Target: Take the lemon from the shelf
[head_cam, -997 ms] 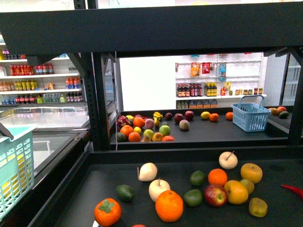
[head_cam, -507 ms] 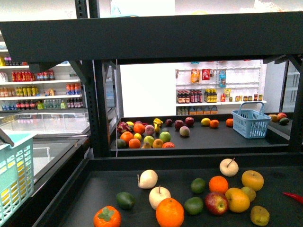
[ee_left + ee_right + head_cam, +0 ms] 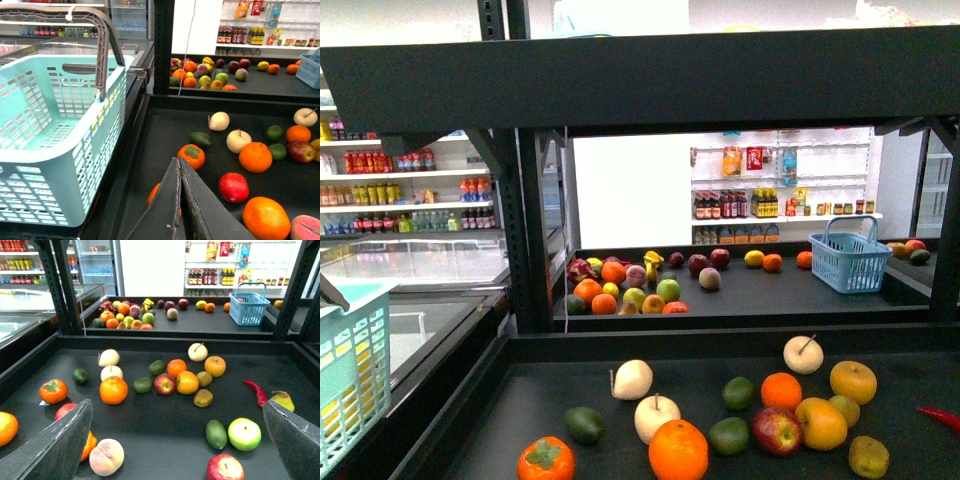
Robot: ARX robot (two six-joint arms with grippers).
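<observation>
**Pincers held low over the near deck, lemon among the fruit at the right**

Left pincer (image 3: 180, 161) has its two dark fingers pressed together with nothing between them, and it points over the black near deck of the shelf (image 3: 520, 395). Just beyond its tip lie a persimmon (image 3: 191, 155) and a red apple (image 3: 233, 187). A turquoise basket (image 3: 50, 125) stands beside the shelf on that side.

The right pincer (image 3: 176, 405) is spread wide. One finger shows at each lower corner of its wrist view, and bare deck and scattered fruit lie between them.

The lemon (image 3: 820, 422) lies on the near deck, right of centre, well clear of both pincers. It is an orange-tinged yellow oval. A red-and-yellow apple (image 3: 776, 430) touches it on the left. A small orange (image 3: 781, 390) sits just behind it, and a rounder golden apple (image 3: 853, 381) lies behind and to the right. A dull green-brown fruit (image 3: 203, 378) touches its right side.

On the farther deck are another cluster of fruit and a blue basket (image 3: 850, 250).
</observation>
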